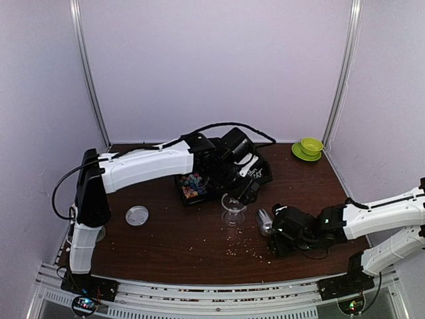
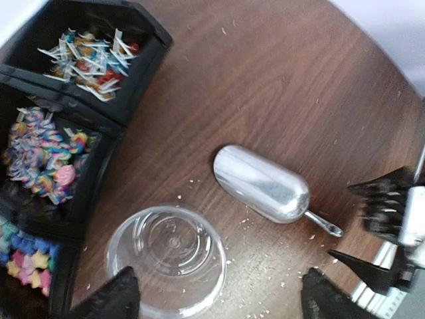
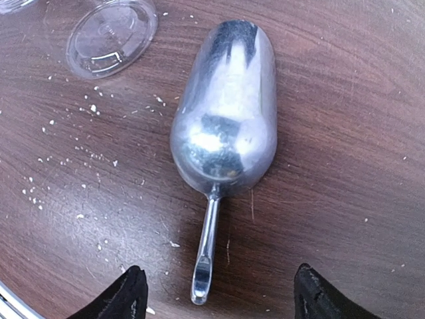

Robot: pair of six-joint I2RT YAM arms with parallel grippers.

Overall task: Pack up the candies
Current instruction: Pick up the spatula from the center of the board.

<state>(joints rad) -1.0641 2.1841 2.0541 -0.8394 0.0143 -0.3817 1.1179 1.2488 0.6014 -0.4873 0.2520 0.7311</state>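
Observation:
The candies (image 2: 43, 156) fill a black compartment tray (image 2: 136, 80); white, red-marked ones (image 2: 93, 56) lie in the far cell and pastel chunks (image 2: 26, 259) in the near one. An empty clear cup (image 2: 166, 256) stands upright beside the tray. My left gripper (image 2: 219, 299) hangs open above it, one finger over the cup's rim, gripping nothing. A metal scoop (image 3: 226, 113) lies on the table. Its handle (image 3: 206, 246) points between the open jaws of my right gripper (image 3: 219, 299), which touch nothing. From above, the tray (image 1: 265, 174), cup (image 1: 232, 203) and scoop (image 1: 264, 219) sit mid-table.
A clear lid (image 1: 137, 215) lies at the left of the table. A green cup on a saucer (image 1: 307, 147) sits at the back right corner. Pale crumbs (image 1: 232, 242) are strewn across the wood in front of the cup and scoop.

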